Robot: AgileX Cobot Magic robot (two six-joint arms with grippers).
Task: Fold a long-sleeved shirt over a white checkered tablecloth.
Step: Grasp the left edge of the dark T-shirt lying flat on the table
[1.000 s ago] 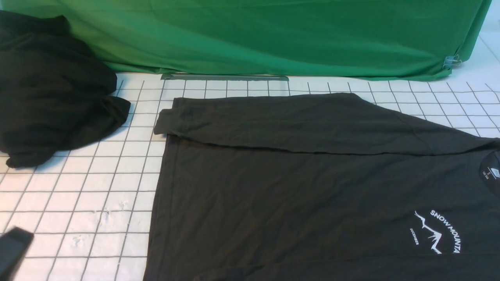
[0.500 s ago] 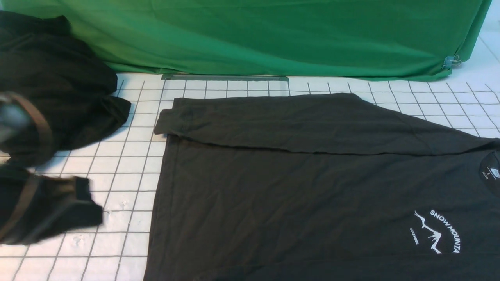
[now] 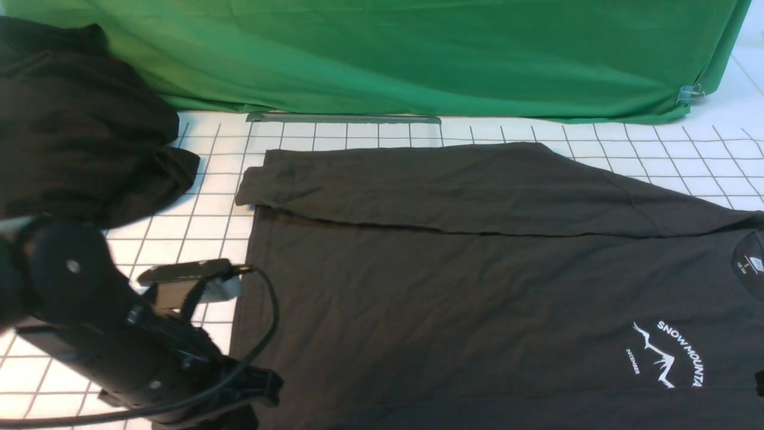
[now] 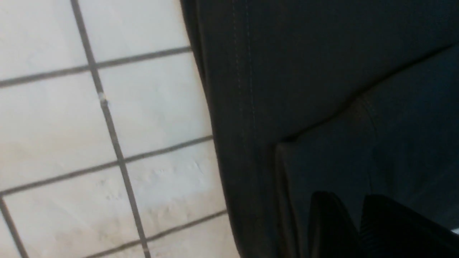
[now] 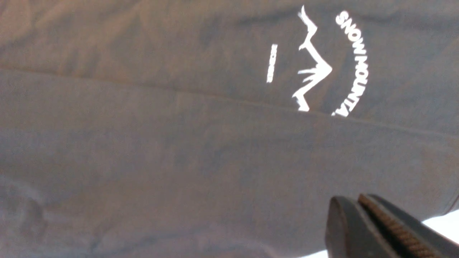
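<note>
The long-sleeved shirt (image 3: pixel 477 286) lies flat on the white checkered tablecloth (image 3: pixel 179 239), its far sleeve (image 3: pixel 447 185) folded across the back. The white peak print (image 3: pixel 668 355) sits at the near right. My left arm (image 3: pixel 119 334) reaches over the shirt's near left corner. In the left wrist view my left gripper (image 4: pixel 358 211) hovers right over a sleeve cuff (image 4: pixel 322 168) lying on the shirt, fingers slightly apart and holding nothing. My right gripper (image 5: pixel 358 202) is shut and empty over a sleeve layer (image 5: pixel 215 161) near the print (image 5: pixel 322 61).
A black shapeless heap of cloth (image 3: pixel 77 137) lies at the far left. The green backdrop (image 3: pixel 418 54) hangs along the back, with a metal clip (image 3: pixel 689 92) at its right end. The shirt's hem (image 4: pixel 244 107) borders bare tablecloth (image 4: pixel 107 125).
My left arm swept in from the left and now sits over the shirt's near left corner. Its fingers have parted. The shirt's body has not moved.
</note>
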